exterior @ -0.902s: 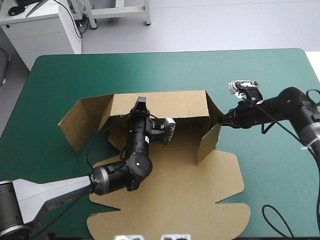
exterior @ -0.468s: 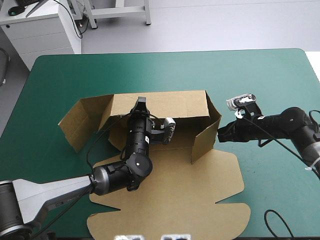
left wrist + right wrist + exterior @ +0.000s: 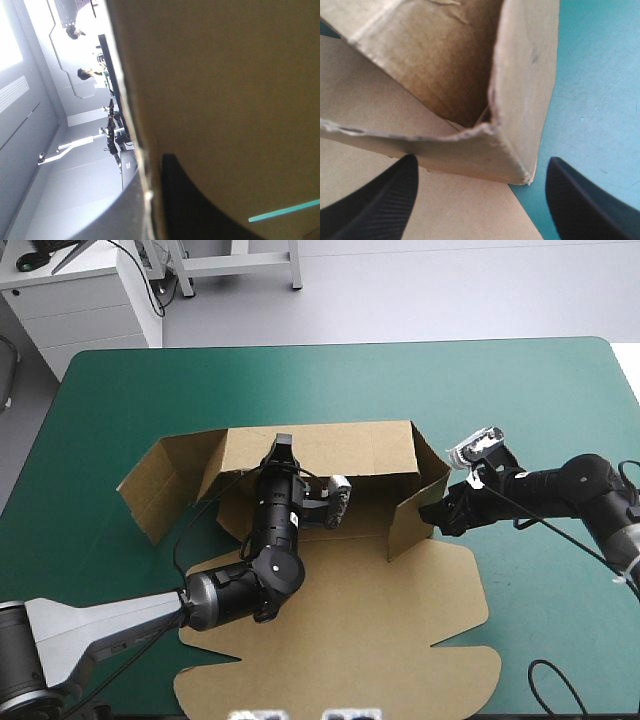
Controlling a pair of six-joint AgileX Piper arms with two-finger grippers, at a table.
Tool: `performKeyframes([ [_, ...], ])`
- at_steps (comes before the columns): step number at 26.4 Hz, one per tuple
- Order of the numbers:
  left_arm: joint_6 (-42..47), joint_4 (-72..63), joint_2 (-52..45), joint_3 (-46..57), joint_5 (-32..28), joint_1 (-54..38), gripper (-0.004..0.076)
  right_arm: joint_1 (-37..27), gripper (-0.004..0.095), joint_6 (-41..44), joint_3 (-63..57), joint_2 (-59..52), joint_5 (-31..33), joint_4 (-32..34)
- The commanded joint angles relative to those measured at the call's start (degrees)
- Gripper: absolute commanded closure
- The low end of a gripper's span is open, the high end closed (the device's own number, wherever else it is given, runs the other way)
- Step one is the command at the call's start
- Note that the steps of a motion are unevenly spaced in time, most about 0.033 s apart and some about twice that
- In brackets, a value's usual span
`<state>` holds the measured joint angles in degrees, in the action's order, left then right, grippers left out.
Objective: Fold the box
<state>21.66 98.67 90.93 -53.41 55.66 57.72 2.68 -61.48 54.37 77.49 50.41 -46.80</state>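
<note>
Centrally on the teal-green worktop lay the brown box, half raised. Its back wall stood upright and faced the near edge. Its lid lay flat toward that near edge, with its scalloped outline fully spread. A left flap leaned outward toward the worktop's left edge, creased and only partly lifted. The right side wall stood up and was angled inward over the box's floor.

We saw the left tool at the top edge of the back wall, reaching up from inside the box. In the left wrist view the board's edge ran straight between its black fingers, so we took it to be clamped on that wall.

The right tool sat just outside the box, at the near corner of the right side wall. Its fingers stood wide apart in the right wrist view. The folded corner of the wall was between and just ahead of them, and we could not tell whether they touched it.

The left arm stretched across the lid and the box's floor, covering much of the middle. To the right of the box we saw only bare teal-green cover under the right arm.
</note>
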Motion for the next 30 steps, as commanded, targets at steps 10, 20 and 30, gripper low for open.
performKeyframes([
  [10,0.27,6.21,-2.18,-1.29,1.57,-0.03,0.0731,-0.22,0.0143,1.49,1.31,-1.78,-2.20,-4.94],
  [20,0.01,6.21,-2.18,-1.29,1.57,-0.03,0.0730,10.54,0.0170,3.57,-5.86,-3.64,-18.73,-4.95],
  [30,-0.24,6.02,-2.28,-2.41,0.36,-0.03,0.0709,15.74,0.0170,4.26,-9.18,-4.65,-34.67,-7.52],
])
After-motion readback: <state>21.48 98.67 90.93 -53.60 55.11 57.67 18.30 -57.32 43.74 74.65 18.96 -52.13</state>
